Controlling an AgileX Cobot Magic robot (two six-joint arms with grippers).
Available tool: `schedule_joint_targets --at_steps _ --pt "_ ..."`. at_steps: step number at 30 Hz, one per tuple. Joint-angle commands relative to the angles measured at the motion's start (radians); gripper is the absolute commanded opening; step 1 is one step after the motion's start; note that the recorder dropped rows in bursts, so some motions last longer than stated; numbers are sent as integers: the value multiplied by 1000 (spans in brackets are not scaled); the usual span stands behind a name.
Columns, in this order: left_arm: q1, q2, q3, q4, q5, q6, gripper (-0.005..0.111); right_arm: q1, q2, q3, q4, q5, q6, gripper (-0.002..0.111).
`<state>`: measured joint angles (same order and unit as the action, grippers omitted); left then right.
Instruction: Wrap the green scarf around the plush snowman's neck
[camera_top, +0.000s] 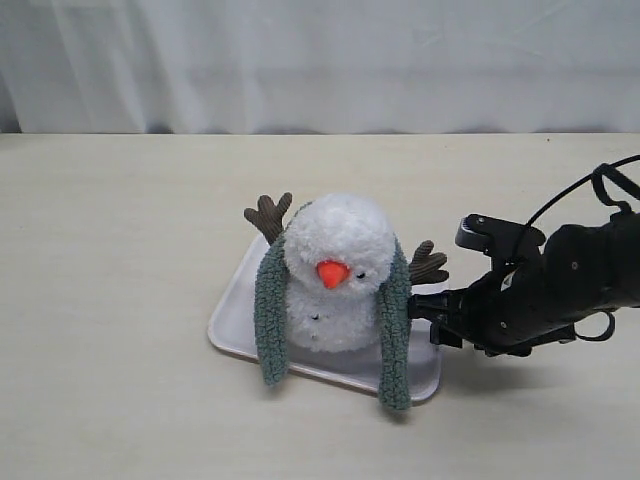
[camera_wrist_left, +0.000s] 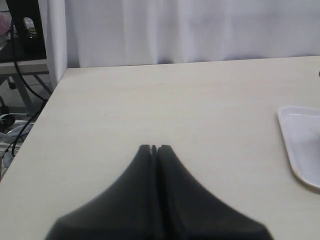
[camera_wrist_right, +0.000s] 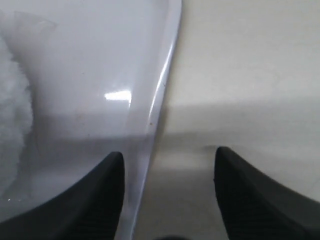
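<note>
The plush snowman (camera_top: 338, 270) sits on a white tray (camera_top: 230, 318), orange nose toward the camera, brown twig arms spread. The green scarf (camera_top: 271, 310) is draped behind its head, and both ends hang down its sides over the tray's front edge. My right gripper (camera_top: 420, 315) is open, low at the tray's right rim beside the scarf's right end (camera_top: 394, 340). In the right wrist view its jaws (camera_wrist_right: 167, 155) straddle the tray rim (camera_wrist_right: 160, 100), with white fluff (camera_wrist_right: 12, 95) at the edge. My left gripper (camera_wrist_left: 154, 148) is shut and empty over bare table, out of the exterior view.
A white curtain (camera_top: 320, 60) hangs behind the table's far edge. The left wrist view shows the table's left edge, with cables and a rack (camera_wrist_left: 22, 35) beyond it, and a corner of the tray (camera_wrist_left: 300, 145).
</note>
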<state>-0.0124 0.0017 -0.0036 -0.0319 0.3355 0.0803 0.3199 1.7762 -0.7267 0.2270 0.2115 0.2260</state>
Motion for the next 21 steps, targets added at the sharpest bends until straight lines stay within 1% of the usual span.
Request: schedule_joint_targets --at_steps 1,4,8,12,15,21 --pt "5 -2 4 -7 -12 -3 0 -3 33 -17 0 -13 -22 50" --pt "5 -2 4 -7 -12 -3 0 -3 46 -17 0 -8 -57 39" --pt "5 -2 4 -7 -12 -3 0 -3 50 -17 0 -16 -82 20" --pt "5 -2 4 -7 -12 -3 0 -3 50 -17 0 -71 -84 8" --pt "5 -2 4 -7 -12 -3 0 -3 50 -17 0 -141 -80 4" --pt "5 -2 4 -3 -12 -3 0 -3 50 -17 27 -263 -56 4"
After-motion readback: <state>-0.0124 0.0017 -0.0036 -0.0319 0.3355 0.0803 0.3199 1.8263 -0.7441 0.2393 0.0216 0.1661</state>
